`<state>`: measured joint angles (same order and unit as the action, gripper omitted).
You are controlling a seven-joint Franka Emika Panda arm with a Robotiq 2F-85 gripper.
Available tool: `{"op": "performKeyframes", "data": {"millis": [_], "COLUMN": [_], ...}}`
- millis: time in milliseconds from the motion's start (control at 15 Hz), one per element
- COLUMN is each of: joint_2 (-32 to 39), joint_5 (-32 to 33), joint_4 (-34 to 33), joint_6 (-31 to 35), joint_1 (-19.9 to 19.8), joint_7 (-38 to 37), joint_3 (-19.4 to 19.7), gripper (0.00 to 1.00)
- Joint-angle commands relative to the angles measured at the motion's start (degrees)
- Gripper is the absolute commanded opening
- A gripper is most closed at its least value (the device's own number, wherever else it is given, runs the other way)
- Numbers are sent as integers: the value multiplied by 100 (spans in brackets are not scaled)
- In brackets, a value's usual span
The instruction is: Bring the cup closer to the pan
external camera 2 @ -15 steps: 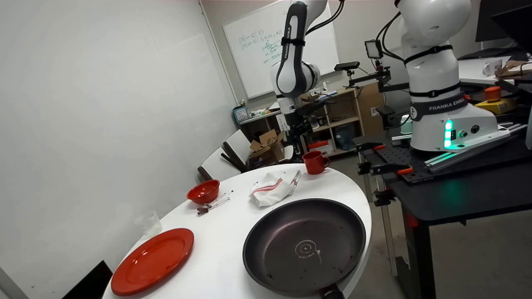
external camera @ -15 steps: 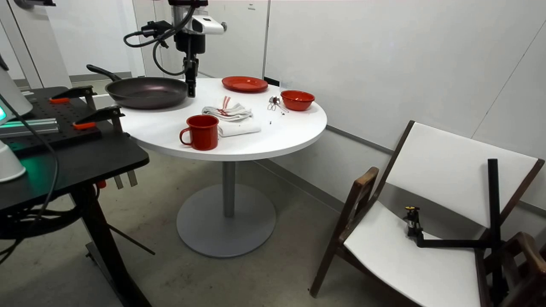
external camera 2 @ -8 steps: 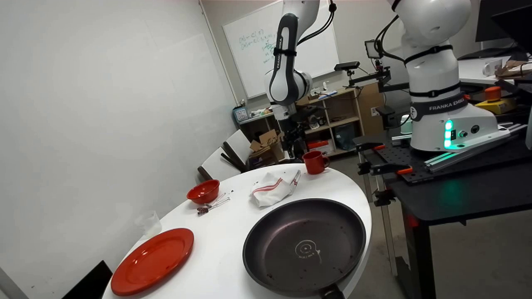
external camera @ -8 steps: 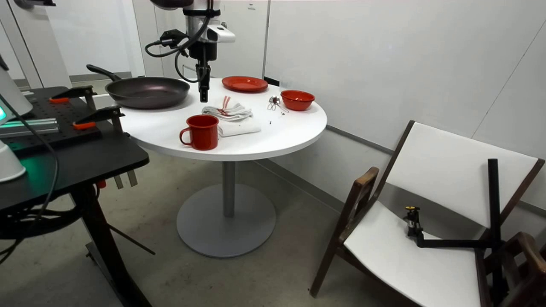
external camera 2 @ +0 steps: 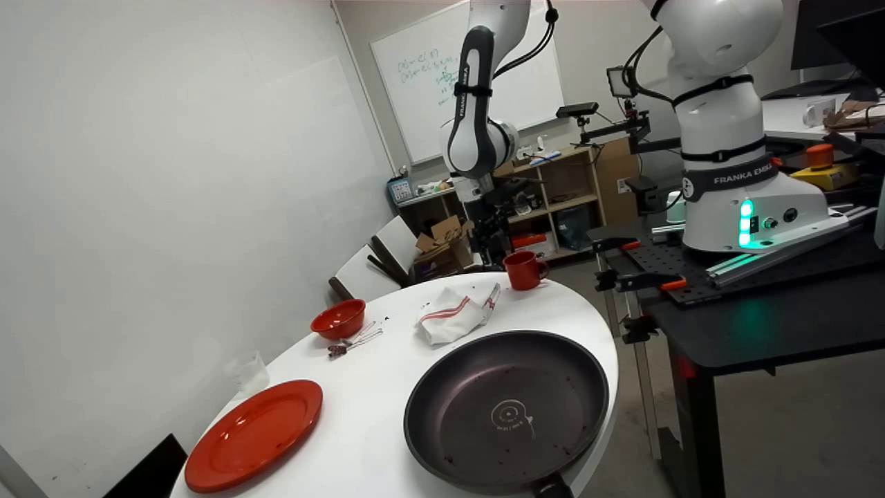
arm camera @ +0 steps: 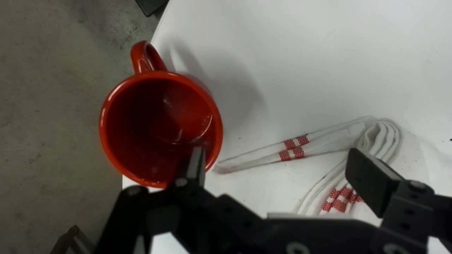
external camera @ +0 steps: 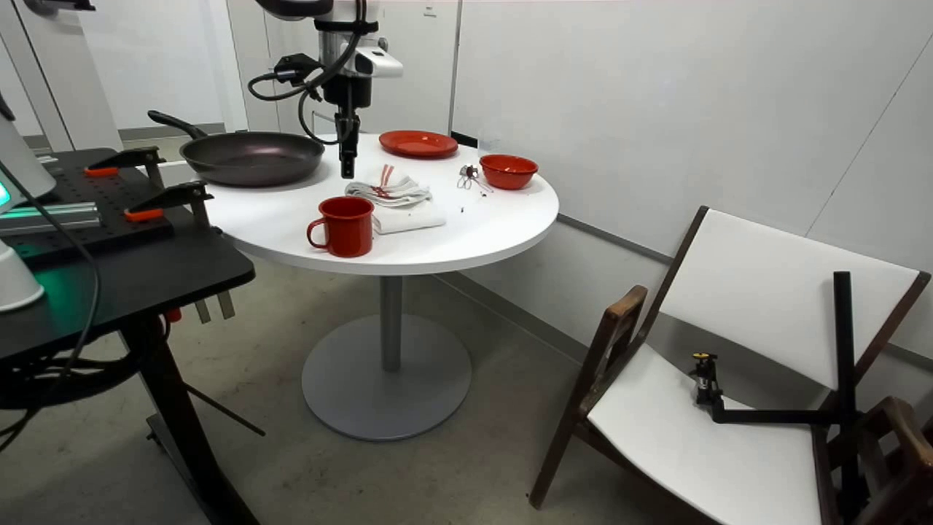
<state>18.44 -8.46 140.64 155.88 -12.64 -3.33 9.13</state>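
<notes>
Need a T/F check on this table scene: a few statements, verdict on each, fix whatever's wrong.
1. The red mug and the black pan stand apart on the white table. True.
2. The mug lies on its side. False: it stands upright.
3. The end effector is open, with the tabletop below it. True.
4. The red bowl and the red plate are on the same table. True.
5. The bowl sits on the plate. False: the two stand apart.
6. The end effector holds the pan. False: it holds nothing.
</notes>
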Motion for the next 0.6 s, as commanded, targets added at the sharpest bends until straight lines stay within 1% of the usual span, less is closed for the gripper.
{"op": "performKeyframes", "data": {"millis": [0, 533], "joint_2": [304, 803], "joint_5": [-149, -349], "joint_4": [-316, -692], "joint_6": [-197, -450], "joint_1": [-95, -347], "joint_7": [39, 104], "joint_3": [-29, -70], "gripper": [100, 100]}}
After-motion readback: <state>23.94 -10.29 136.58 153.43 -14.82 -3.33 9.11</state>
